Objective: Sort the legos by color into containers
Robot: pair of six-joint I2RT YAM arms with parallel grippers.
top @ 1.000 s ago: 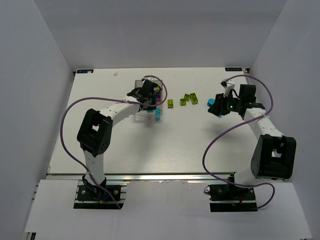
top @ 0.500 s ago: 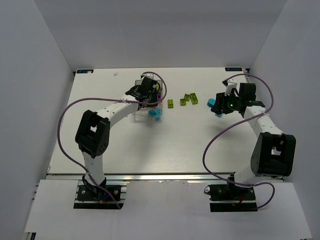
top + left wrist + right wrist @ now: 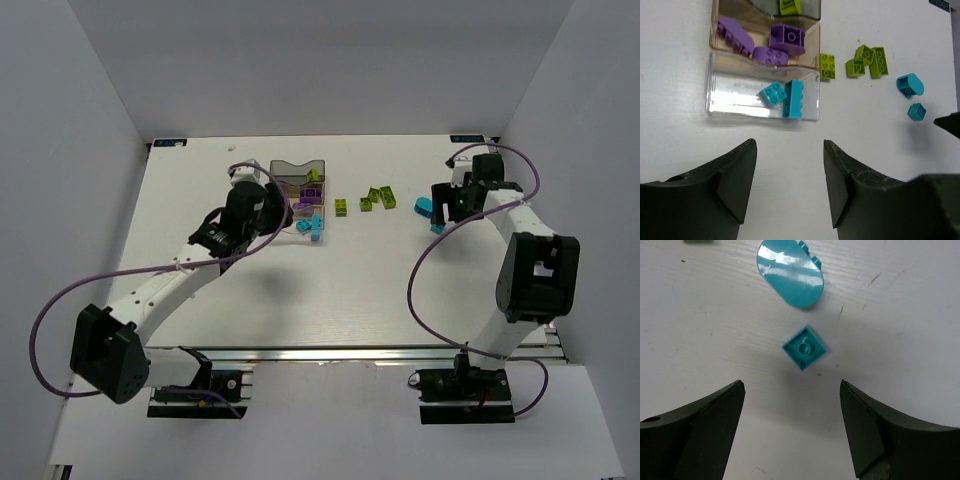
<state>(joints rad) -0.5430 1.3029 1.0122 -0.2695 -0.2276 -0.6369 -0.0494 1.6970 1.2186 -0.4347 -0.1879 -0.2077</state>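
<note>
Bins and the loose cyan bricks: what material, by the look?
Clear bin and amber bin: thin glossy see-through plastic, probably; the table shows through their walls. Rounded cyan brick and square cyan brick: hard moulded plastic, it seems; bright glints on the rounded one's smooth face.

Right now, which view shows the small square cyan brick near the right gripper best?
Right wrist: the small square cyan brick sits large mid-frame, untouched, beside the rounded cyan brick. Left wrist shows it small at far right; top external, only a speck.
</note>
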